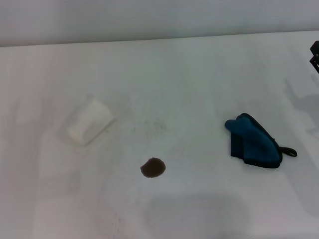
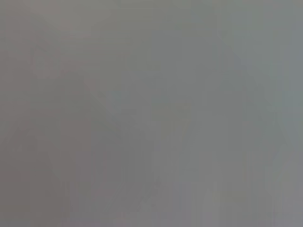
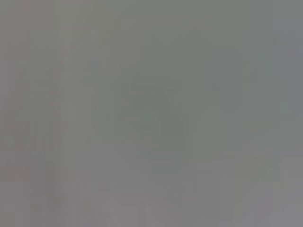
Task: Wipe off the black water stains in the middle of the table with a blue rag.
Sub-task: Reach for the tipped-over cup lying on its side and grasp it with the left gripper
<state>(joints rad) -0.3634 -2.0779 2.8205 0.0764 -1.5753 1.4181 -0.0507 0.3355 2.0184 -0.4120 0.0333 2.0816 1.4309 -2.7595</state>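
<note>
A: Report the position of the black water stains (image 1: 153,168).

B: One small roundish dark blot lies on the table (image 1: 199,69), near the middle and toward the near edge in the head view. Nothing touches it.

A: Position of the blue rag (image 1: 254,142)?

B: It lies bundled on the table, to the right of the blot and well apart from it. A small black loop projects from its right corner.

A: Other items?

B: A white folded napkin (image 1: 89,121) lies flat, left of the blot and farther back, also apart from it.

A: State of the right claw (image 1: 314,55)?

B: Only a dark fragment shows at the right edge of the head view, beyond the rag and clear of it. Released or clenched: I cannot tell.

A: Left claw?

B: It appears in no view. Both wrist views show only uniform grey, with no identifiable detail.
</note>
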